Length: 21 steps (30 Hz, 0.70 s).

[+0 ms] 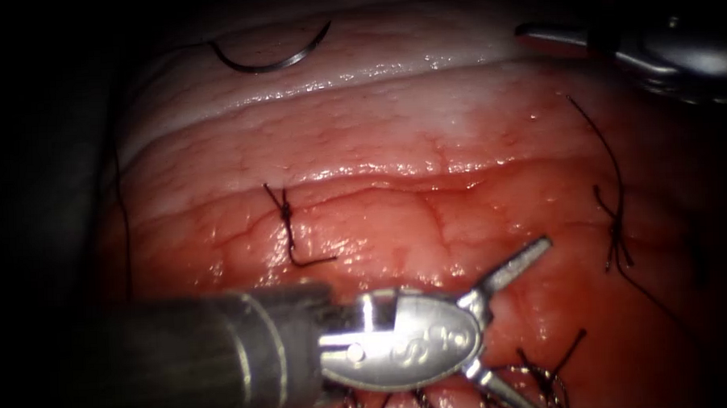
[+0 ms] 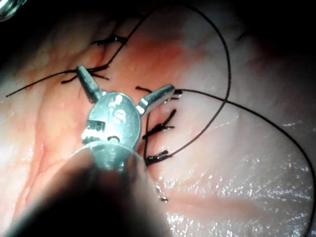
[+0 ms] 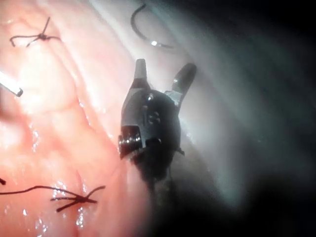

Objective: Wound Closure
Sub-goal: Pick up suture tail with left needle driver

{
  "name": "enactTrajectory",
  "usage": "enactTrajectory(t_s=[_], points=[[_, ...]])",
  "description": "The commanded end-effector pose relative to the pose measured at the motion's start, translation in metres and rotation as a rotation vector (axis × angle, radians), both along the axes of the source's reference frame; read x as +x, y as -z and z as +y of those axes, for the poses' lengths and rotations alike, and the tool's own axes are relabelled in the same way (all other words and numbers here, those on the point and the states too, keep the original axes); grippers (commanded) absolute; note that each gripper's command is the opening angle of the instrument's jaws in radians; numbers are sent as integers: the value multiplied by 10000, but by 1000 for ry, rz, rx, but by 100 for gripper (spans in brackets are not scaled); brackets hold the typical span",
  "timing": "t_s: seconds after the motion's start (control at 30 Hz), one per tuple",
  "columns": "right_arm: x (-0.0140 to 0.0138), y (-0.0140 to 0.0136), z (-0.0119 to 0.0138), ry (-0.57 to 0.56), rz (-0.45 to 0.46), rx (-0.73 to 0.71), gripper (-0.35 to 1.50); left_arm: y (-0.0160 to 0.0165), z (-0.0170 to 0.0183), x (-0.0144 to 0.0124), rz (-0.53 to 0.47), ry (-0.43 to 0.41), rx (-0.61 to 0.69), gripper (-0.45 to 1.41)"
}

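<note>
The curved needle [image 1: 274, 60] lies free on the pale far part of the tissue [image 1: 426, 145], at the upper left, held by neither tool and not in the tissue; its thread trails off its left end. It also shows beyond the right tool as the needle [image 3: 148, 35]. My left tool [image 1: 537, 319] hovers low over the tissue with its jaws spread wide and nothing between them; in its own view the left tool [image 2: 126, 81] has thread looping close by. My right tool [image 1: 535, 35] sits at the upper right, and the right tool [image 3: 163, 69] is open and empty.
The cut [image 1: 379, 194] runs across the tissue. A tied stitch [image 1: 283, 211] sits on it at the left and another stitch [image 1: 618, 227] at the right, with long thread [image 1: 599, 131] rising from it. Several cut thread ends [image 1: 547, 375] lie under the left tool. Red fluid wets the tissue.
</note>
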<state>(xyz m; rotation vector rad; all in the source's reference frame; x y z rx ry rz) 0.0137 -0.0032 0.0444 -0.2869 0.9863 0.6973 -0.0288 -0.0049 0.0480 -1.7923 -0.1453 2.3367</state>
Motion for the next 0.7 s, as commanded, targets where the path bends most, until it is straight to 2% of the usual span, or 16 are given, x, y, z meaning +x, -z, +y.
enactTrajectory(t_s=[0.03,0.07,0.1,0.13,0.2,0.27,0.47,0.57,0.63,0.7], points=[[12,-6,-3,11,11,-2,116,-1,0,5,17,8,3,53],[12,-6,-3,11,11,-2,116,-1,0,5,17,8,3,53],[20,-8,-12,27,29,10,109,7,0,33,92,50,12,36],[26,-11,-19,40,40,25,104,8,1,48,142,81,21,22],[28,-12,-22,42,45,29,104,8,2,58,175,100,22,17],[43,-19,-40,55,69,49,104,0,8,87,302,164,7,14],[57,-25,-59,96,75,74,103,-13,16,106,373,193,-9,14],[63,-28,-67,114,88,88,98,-19,19,114,409,212,-11,12],[66,-29,-70,137,97,95,86,-27,21,118,433,219,-11,11],[66,-30,-70,140,99,94,86,-31,20,118,450,209,-10,11]])
